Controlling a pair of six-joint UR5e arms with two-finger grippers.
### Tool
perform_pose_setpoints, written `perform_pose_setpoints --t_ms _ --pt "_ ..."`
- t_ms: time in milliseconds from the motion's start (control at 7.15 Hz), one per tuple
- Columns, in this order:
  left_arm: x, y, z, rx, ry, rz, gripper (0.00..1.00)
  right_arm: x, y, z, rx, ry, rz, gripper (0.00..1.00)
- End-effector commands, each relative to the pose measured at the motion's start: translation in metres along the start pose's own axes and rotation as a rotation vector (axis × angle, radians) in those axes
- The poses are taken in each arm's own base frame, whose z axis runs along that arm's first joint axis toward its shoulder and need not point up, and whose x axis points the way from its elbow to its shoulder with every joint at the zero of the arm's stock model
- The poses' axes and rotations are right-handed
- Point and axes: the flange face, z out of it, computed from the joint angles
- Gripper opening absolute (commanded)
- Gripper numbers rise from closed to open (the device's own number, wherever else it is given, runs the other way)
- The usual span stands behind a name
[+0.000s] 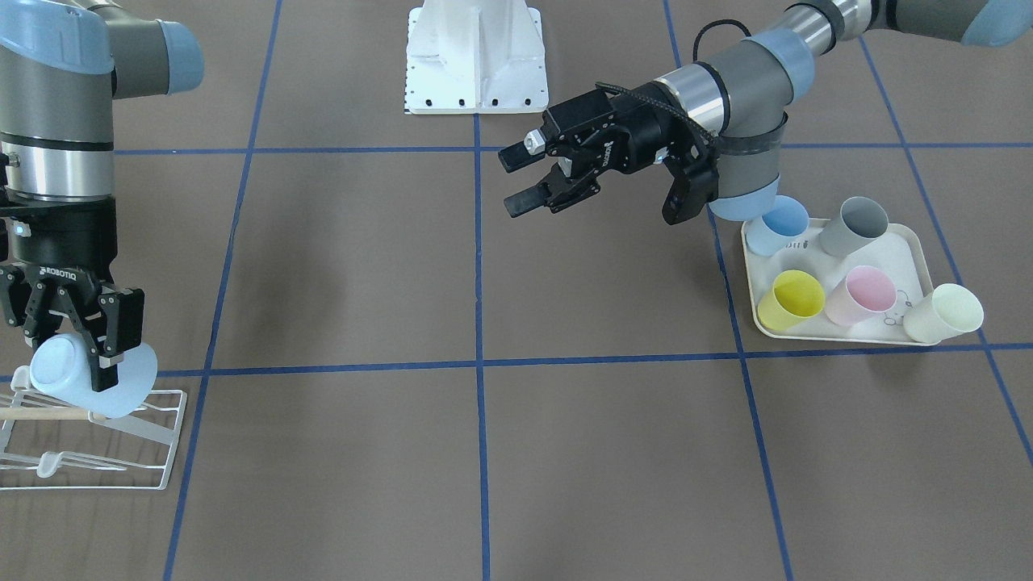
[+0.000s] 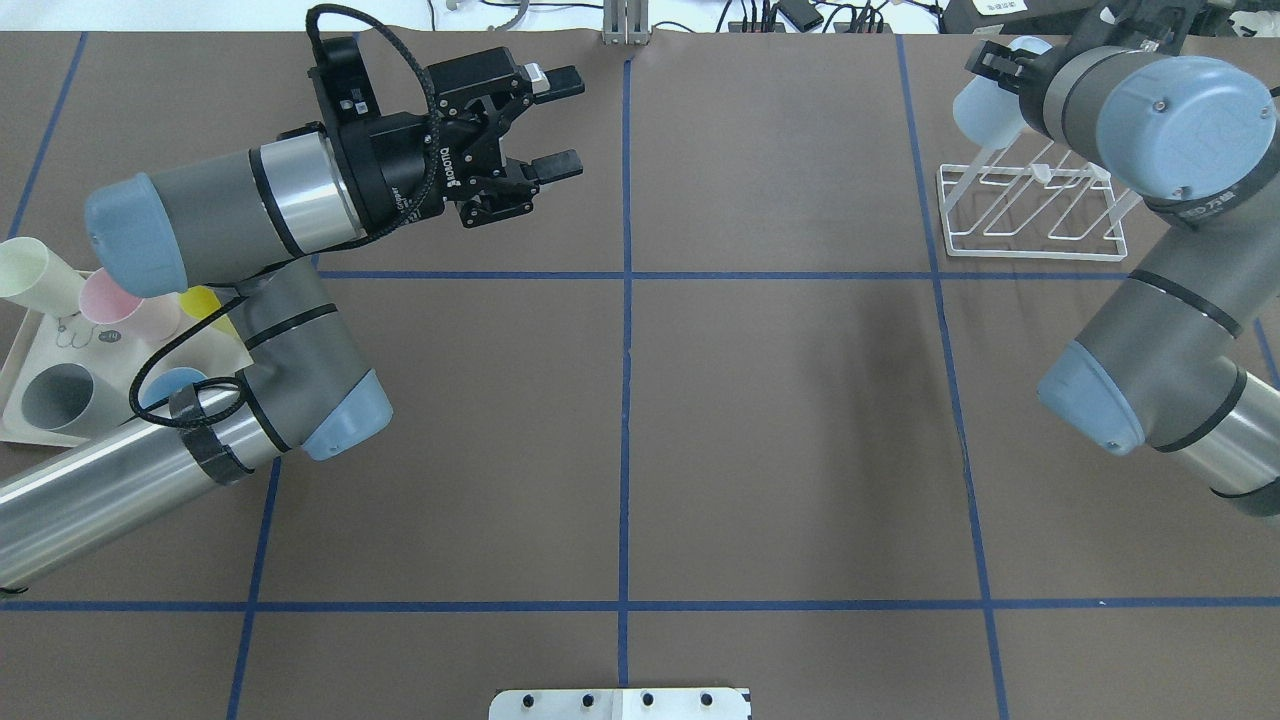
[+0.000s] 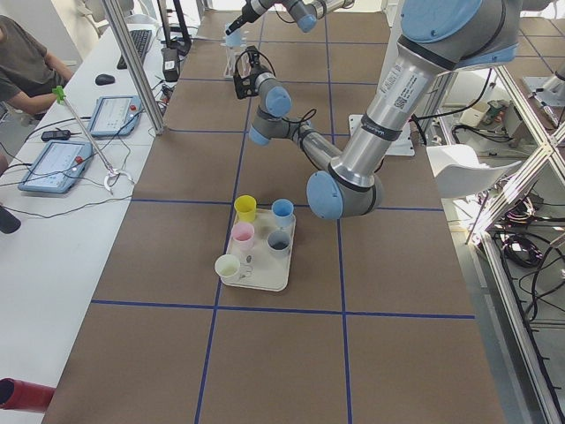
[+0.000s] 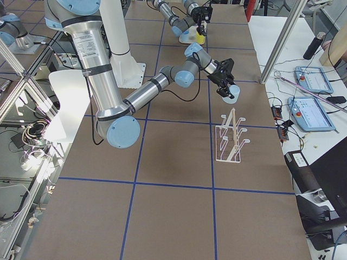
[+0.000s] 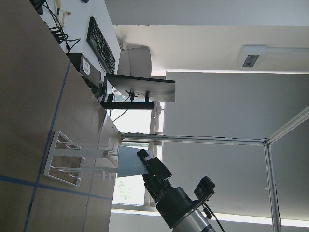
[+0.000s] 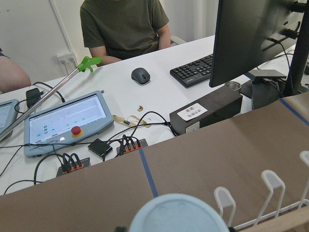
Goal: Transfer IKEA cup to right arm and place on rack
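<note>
The IKEA cup (image 1: 133,386), pale blue, hangs tilted in my right gripper (image 1: 77,343), which is shut on it. It hovers over the upper end of the white wire rack (image 1: 121,440) with the wooden rod. I cannot tell whether it touches a prong. The overhead view shows the cup (image 2: 985,105) at the rack's (image 2: 1030,215) far left corner. The right wrist view looks down on the cup's base (image 6: 176,215) beside the prongs (image 6: 273,183). My left gripper (image 1: 510,181) is open and empty above mid-table, far from the cup, and also shows overhead (image 2: 570,125).
A cream tray (image 1: 839,335) on the robot's left holds blue (image 1: 779,226), grey (image 1: 855,226), yellow (image 1: 791,298), pink (image 1: 862,294) and cream (image 1: 944,313) cups under the left arm's elbow. A person (image 6: 125,24) sits at a desk with monitors beyond the rack.
</note>
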Motion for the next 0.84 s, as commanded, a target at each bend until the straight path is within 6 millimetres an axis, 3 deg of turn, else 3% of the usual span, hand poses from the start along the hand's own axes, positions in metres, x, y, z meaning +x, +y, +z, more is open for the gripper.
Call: perform_pose_setpoints --t_ms 0,560,699 --pt "-0.001 0.001 0.001 -0.002 0.0 -0.003 0.91 0.014 0.004 0.001 0.014 0.022 -0.005 0.0" --pt "-0.002 0.004 0.001 -0.006 -0.002 -0.005 0.91 0.066 0.024 -0.013 -0.02 0.057 -0.024 0.0" --pt "-0.001 0.003 0.0 -0.005 0.0 -0.004 0.91 0.068 0.026 -0.011 -0.02 0.061 -0.027 0.0"
